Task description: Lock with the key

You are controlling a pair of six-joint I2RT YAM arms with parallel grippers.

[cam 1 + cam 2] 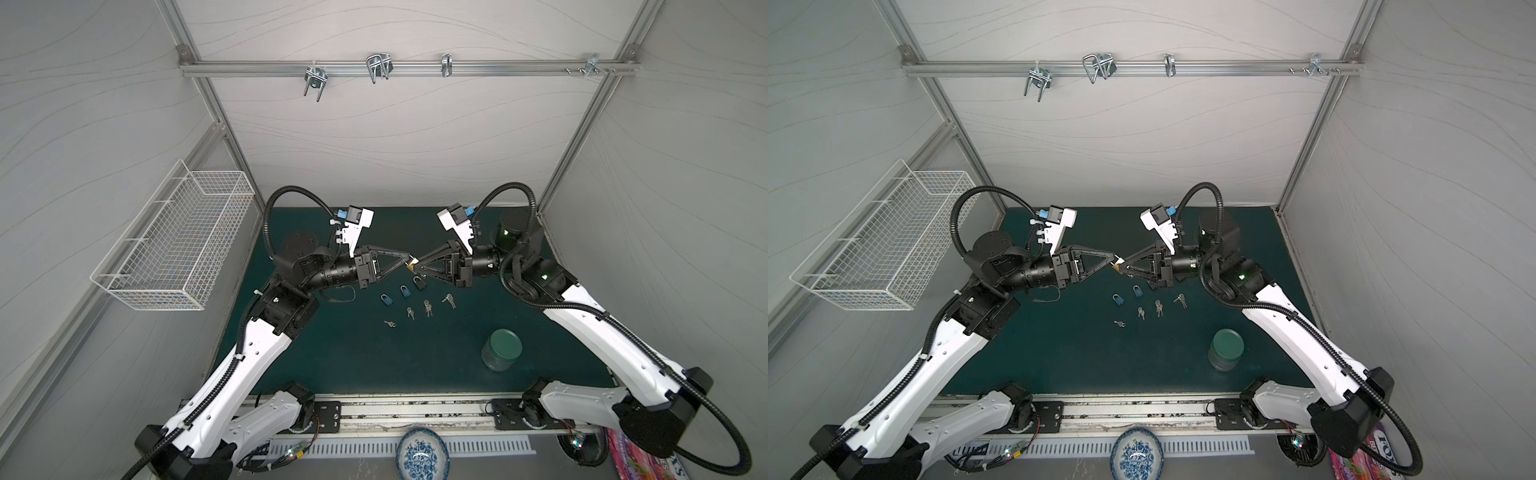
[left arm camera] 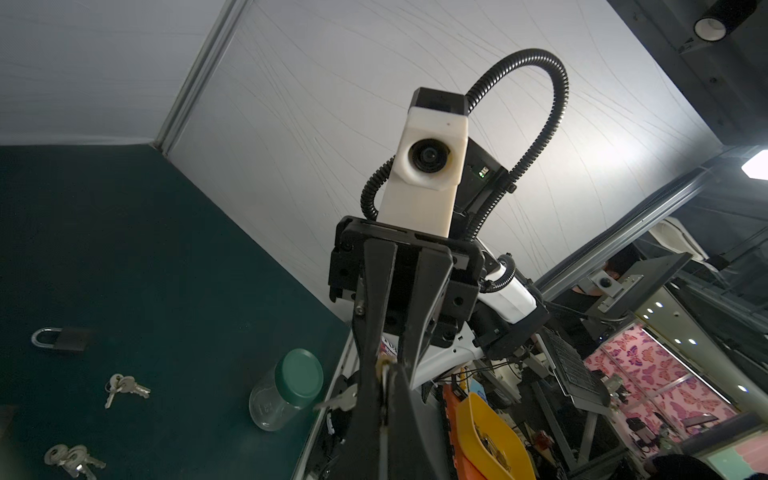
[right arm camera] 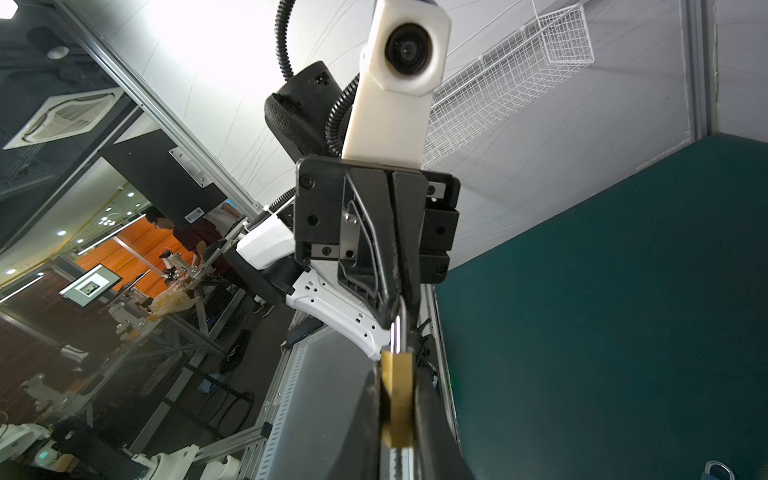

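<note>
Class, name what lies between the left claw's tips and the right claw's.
A brass padlock: the right claw clamps its body, its shackle reaching the left claw. Clearest in the right wrist view.

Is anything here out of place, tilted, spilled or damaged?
Nothing looks spilled or damaged. One small oddity is a thin loose wire that hangs curled from the left arm above the green mat; I cannot tell what it belongs to. The jar stands upright.

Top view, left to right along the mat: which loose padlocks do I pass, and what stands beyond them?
Blue padlock → second blue padlock → black padlock → green-lidded jar.
</note>
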